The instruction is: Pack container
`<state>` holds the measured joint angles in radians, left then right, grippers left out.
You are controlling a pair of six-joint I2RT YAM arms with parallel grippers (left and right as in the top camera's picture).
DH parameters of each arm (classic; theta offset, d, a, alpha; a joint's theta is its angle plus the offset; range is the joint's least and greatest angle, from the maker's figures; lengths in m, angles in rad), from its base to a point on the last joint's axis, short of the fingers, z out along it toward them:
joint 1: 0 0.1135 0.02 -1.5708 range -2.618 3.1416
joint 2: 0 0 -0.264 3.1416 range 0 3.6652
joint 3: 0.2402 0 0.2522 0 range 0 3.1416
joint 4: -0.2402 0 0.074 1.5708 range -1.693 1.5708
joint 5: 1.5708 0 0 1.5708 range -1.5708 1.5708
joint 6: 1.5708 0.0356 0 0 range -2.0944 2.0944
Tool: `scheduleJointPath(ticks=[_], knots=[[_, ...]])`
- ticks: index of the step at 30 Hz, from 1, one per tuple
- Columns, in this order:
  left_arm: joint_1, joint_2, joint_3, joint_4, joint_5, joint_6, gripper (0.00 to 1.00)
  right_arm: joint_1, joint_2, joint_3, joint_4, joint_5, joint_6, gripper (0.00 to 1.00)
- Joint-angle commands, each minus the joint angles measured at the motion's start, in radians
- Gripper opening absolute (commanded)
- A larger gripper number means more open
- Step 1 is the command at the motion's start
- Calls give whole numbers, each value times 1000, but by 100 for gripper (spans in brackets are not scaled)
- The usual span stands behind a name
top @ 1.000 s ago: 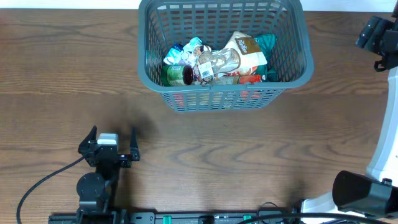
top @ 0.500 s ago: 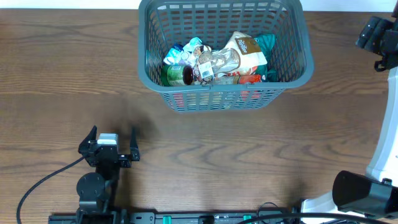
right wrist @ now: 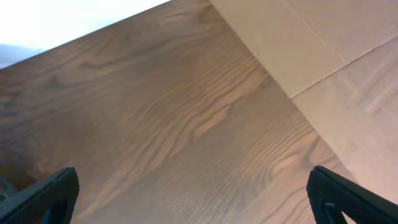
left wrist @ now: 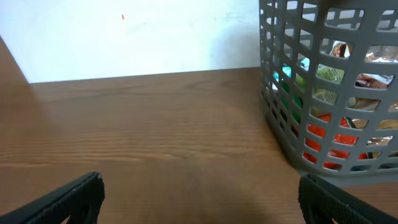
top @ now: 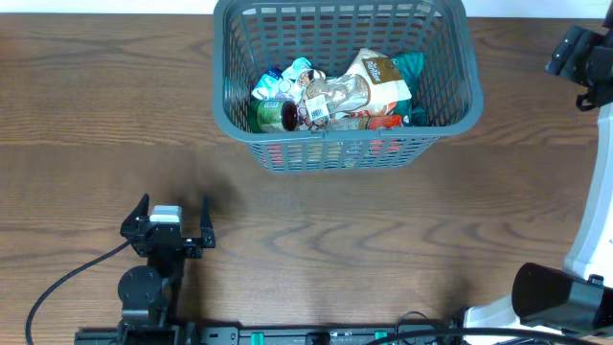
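The dark grey slotted container point(top: 341, 153) stands at the back middle of the table and holds several packets and a small green-lidded jar point(top: 278, 115). It also shows at the right of the left wrist view point(left wrist: 292, 137). My left gripper point(top: 173, 218) is open and empty near the front left of the table, well clear of the container. In the left wrist view point(left wrist: 199, 199) its fingers frame bare wood. My right gripper point(top: 582, 57) is at the far right edge, and in the right wrist view point(right wrist: 193, 199) it is open and empty over bare wood.
The wooden table point(top: 383, 249) stretches in front of the container. The right arm's base point(top: 556, 292) stands at the front right corner. A black cable point(top: 57, 287) runs from the left arm. The table's far edge meets a pale floor in the right wrist view point(right wrist: 311, 50).
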<state>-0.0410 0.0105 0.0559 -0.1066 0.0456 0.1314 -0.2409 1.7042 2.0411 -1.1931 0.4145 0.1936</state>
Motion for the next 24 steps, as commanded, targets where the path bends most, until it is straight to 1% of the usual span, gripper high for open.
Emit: scheduleJointPath(ticks=[1,6,11,16,24], knots=[[0,-6,-29,-8,-1,6,98,-8,-18,15,-5,-43,-11,99],[0,-6,-29,-8,-1,6,99,-8,-50,15,-4,-154,-11,99],[0,-6,-29,-8,-1,6,99,-8,-129,15,19,-267,-11,99],[0,-6,-29,-8,-1,6,99,-6,-227,12,23,-292,-11,99],[0,-6,-29,-8,-1,6,99,7,-436,-21,23,-290,-13,99]])
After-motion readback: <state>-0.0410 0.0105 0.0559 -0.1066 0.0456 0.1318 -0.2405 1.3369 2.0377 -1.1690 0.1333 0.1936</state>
